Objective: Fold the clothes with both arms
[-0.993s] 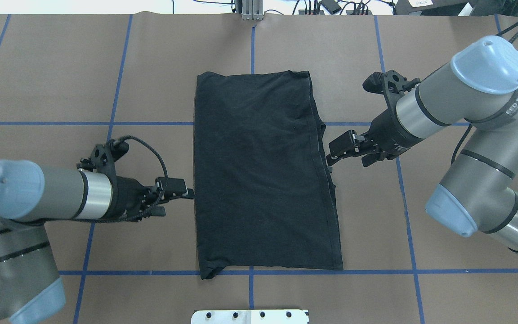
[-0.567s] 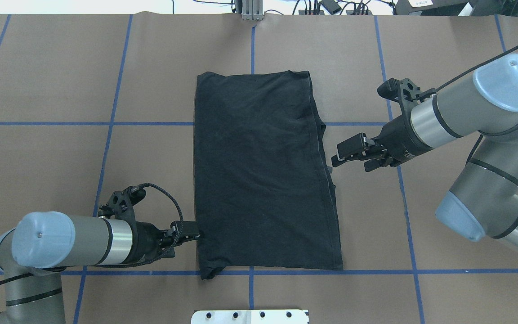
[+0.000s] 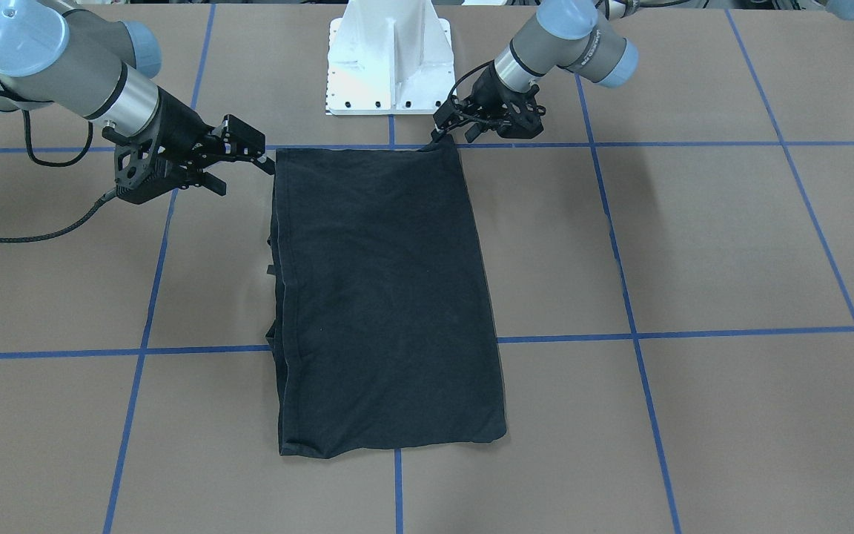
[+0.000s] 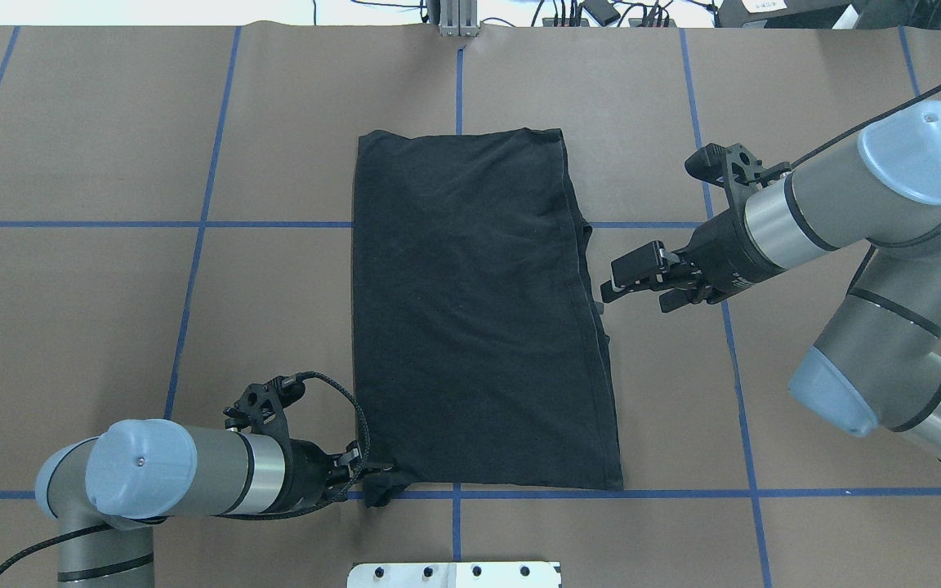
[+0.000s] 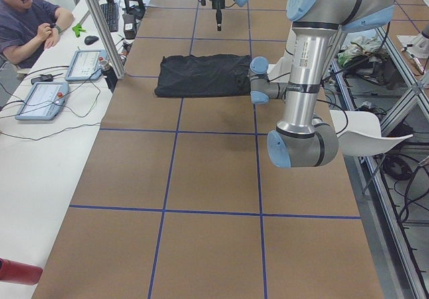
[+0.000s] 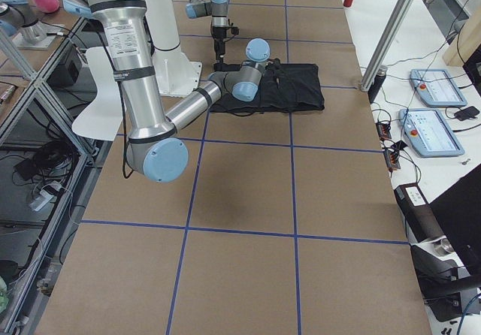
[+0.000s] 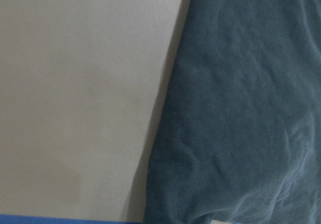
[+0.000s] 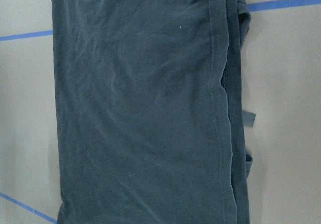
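The black T-shirt [image 4: 479, 310] lies flat on the brown table as a long folded rectangle, with no print showing; it also appears in the front view [image 3: 382, 297]. My left gripper [image 4: 366, 475] sits low at the shirt's near-left corner, which is bunched. Its fingers look open around that corner [image 3: 451, 137]. The left wrist view shows only the shirt's edge [image 7: 241, 108] against the table. My right gripper [image 4: 617, 290] hovers open just off the middle of the shirt's right edge [image 3: 247, 178]. The right wrist view looks down on that layered edge [image 8: 140, 108].
A white flanged pedestal [image 3: 390, 59] stands at the robot's side of the table, close behind the shirt. Blue tape lines [image 4: 193, 245] grid the brown cover. A seated person [image 5: 27, 17] is at a side desk with tablets, beyond the table's far edge.
My left arm swept back toward the robot along the shirt's left edge, from its middle to the near-left corner. The right gripper drew slightly away from the right edge, then held.
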### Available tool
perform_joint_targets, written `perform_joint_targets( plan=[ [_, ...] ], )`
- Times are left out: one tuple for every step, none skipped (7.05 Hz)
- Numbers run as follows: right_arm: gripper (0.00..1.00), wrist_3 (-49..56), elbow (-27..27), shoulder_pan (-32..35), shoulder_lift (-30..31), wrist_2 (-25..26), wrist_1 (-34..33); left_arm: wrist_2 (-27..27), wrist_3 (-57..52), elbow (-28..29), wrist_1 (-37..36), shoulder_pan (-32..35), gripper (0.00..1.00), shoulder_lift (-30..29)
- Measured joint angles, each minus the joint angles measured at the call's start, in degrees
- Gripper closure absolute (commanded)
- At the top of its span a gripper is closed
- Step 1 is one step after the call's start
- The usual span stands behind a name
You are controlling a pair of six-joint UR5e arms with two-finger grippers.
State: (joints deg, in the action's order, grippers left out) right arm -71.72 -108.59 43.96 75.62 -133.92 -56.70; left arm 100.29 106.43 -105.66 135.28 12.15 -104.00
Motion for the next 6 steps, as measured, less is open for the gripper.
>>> perform_joint_targets(
  plan=[
    [0.0, 0.0, 0.0, 0.0, 0.0, 0.0, 0.0, -0.6, 0.0, 0.8, -0.2, -0.5, 0.14, -1.1],
    [0.0, 0.1, 0.0, 0.0, 0.0, -0.1, 0.0, -1.1, 0.0, 2.2, -0.3, -0.7, 0.14, -2.6],
    [0.0, 0.1, 0.1, 0.1, 0.0, 0.0, 0.0, -1.3, 0.0, 3.7, -0.3, -0.7, 0.14, -3.8],
    [0.0, 0.0, 0.1, 0.1, -0.1, 0.0, 0.0, -1.4, -0.1, 4.3, -0.3, -0.6, 0.14, -4.2],
    [0.0, 0.0, 0.2, 0.1, -0.1, 0.0, 0.0, -1.5, -0.2, 4.3, -0.3, -0.3, 0.14, -4.1],
    [0.0, 0.0, 0.3, 0.1, -0.1, 0.0, 0.0, -1.5, -0.3, 4.0, -0.3, 0.0, 0.14, -3.9]
  ],
)
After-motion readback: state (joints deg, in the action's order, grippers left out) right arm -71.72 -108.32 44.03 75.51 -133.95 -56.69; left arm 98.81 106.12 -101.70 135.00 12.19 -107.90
